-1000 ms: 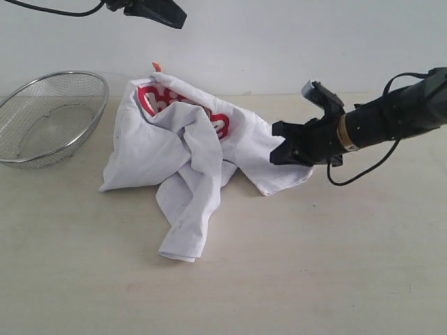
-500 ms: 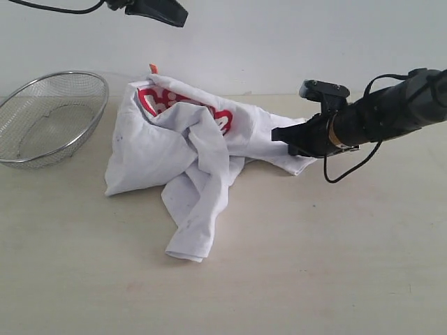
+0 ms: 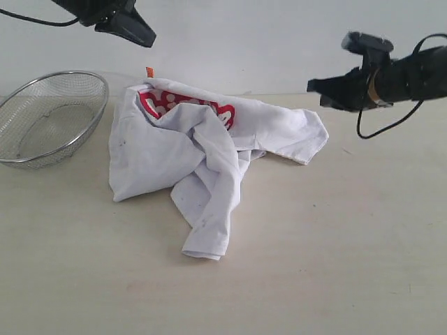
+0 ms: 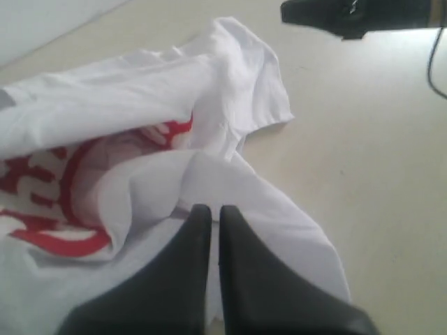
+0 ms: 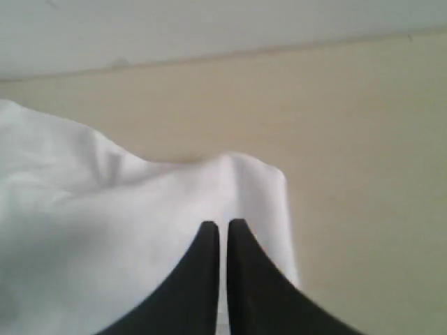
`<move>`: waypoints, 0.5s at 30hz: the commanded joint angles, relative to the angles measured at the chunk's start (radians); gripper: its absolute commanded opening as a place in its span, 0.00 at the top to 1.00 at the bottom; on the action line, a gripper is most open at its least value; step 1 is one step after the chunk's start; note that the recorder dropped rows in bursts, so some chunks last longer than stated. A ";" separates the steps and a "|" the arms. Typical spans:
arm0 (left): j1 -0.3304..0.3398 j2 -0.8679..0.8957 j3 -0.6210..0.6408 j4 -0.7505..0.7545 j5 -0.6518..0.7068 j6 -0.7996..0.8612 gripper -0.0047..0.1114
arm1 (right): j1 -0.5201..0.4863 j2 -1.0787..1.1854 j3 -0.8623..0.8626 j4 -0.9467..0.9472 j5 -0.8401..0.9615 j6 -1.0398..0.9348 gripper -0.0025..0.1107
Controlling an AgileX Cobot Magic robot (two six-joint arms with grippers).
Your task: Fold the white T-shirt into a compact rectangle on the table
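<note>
**Right claw [image 3: 312, 86] off the shirt, clenched on nothing**

Nearest: bare table [image 3: 335, 265], with nothing folded on it yet. Next back, a long twisted flap [image 3: 209, 223] of the white T-shirt [image 3: 160, 150], trailing toward the front. Behind that, the main heap: crumpled, partly inside out, with red lettering [image 3: 185, 106] peeking from the folds and an orange tag [image 3: 149, 70] at the far top. Sits a little further right than a second ago, with the right-hand corner [image 3: 307, 138] dragged outward and dropped flat. Reads as a spreading tug just finished, not a fold. Puts the job, by that reckoning, at the flattening stage, with the compact rectangle a long way off. Probably calls next for fresh grips on two corners to pull the cloth open.

Off to the left, just beside the heap and not touching it as far as can be told: a wire basket [image 3: 91, 115], holding nothing at all.

Above the table: right claw again, raised clear above and beyond the dropped corner, jaws pressed together with no cloth between. Left claw [image 3: 148, 40] up over the collar end, likewise squeezed tight and empty, shifted leftward and lower since a second ago.
</note>
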 commanded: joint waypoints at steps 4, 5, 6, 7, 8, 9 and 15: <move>0.020 -0.011 0.283 -0.090 -0.093 0.056 0.92 | 0.143 -0.137 0.068 -0.004 -0.165 0.070 0.98; 0.013 -0.011 0.310 -0.120 -0.100 0.077 0.92 | 0.164 -0.137 0.084 -0.004 -0.165 0.070 0.98; -0.003 -0.011 0.369 -0.159 -0.107 0.121 0.92 | 0.218 -0.137 0.127 -0.004 -0.165 0.064 0.98; -0.010 -0.011 0.391 -0.162 -0.128 0.126 0.92 | 0.239 -0.137 0.143 -0.004 -0.165 0.054 0.98; -0.023 -0.011 0.418 -0.164 -0.163 0.126 0.92 | 0.289 -0.139 0.174 -0.004 -0.151 0.021 0.98; -0.027 -0.011 0.422 -0.167 -0.163 0.126 0.92 | 0.309 -0.140 0.182 -0.004 -0.149 0.009 0.98; -0.027 -0.011 0.422 -0.234 -0.011 0.099 0.92 | 0.358 -0.141 0.184 -0.004 -0.226 0.111 0.39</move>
